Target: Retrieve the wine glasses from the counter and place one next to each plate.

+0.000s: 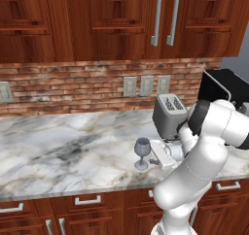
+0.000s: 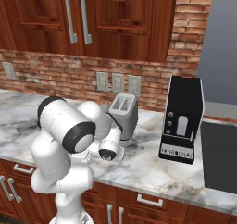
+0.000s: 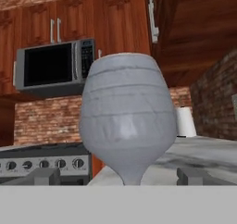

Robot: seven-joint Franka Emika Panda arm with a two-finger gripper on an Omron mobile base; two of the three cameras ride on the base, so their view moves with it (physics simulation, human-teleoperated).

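Gripper (image 3: pixel 118 176) open wide, fingertips (image 3: pixel 44 176) either side of wine glass (image 3: pixel 128 126) stem, not gripping. Glass upright on marble counter (image 1: pixel 58 151) nr front edge, just left of the hand in left base view (image 1: pixel 142 153). Behind arm: silver toaster (image 1: pixel 168 113), then black appliance (image 2: pixel 181 120) to its right. Brick wall (image 1: pixel 73 86) w/ outlets at back; wood cabinets (image 1: pixel 112 20) above. Hand view bkgd: microwave (image 3: pixel 54 66), stove knobs (image 3: pixel 44 163).

Opaque greyish wine glass (image 1: pixel 142 153) on glossy veined marble counter (image 1: pixel 63 151).
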